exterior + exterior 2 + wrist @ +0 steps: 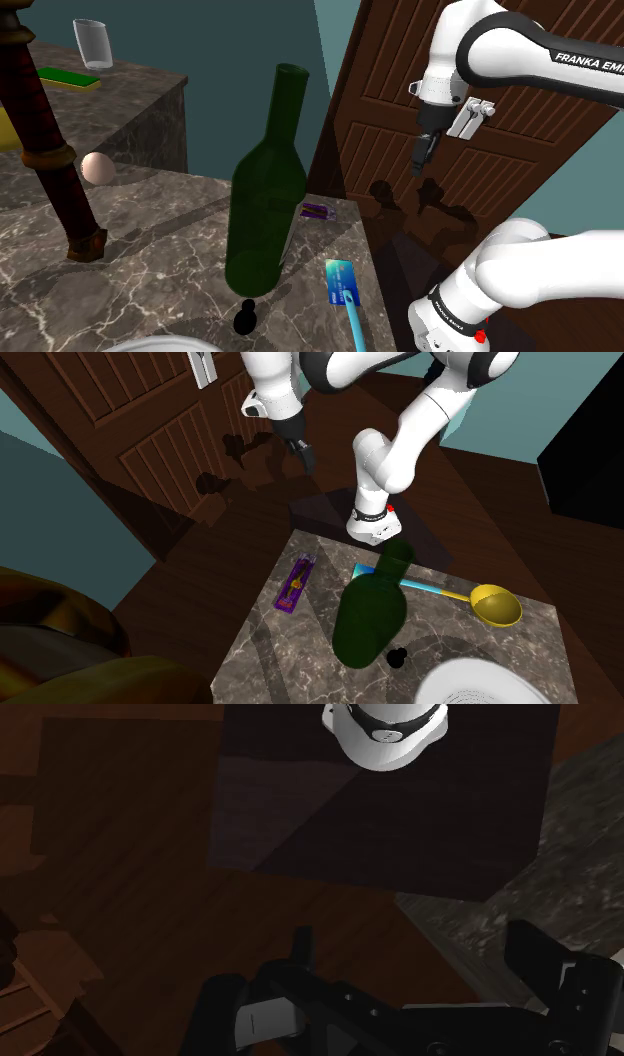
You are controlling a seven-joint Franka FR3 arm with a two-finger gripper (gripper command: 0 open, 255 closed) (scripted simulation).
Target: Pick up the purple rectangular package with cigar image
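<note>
We're in the approach step: in the shoulder view, green bottle (265,200), then purple package (318,211) flat at the counter (180,270) edge, then our gripper (419,163) well off the counter, fingers (535,959) apart and empty; next we'd likely swing over and descend.

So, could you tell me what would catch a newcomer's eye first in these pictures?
A large dark green bottle dominates the marble table, near its middle. The small purple package lies flat by the table's edge toward the wooden door. The open gripper hangs in the air off the table, in front of that door.
</note>
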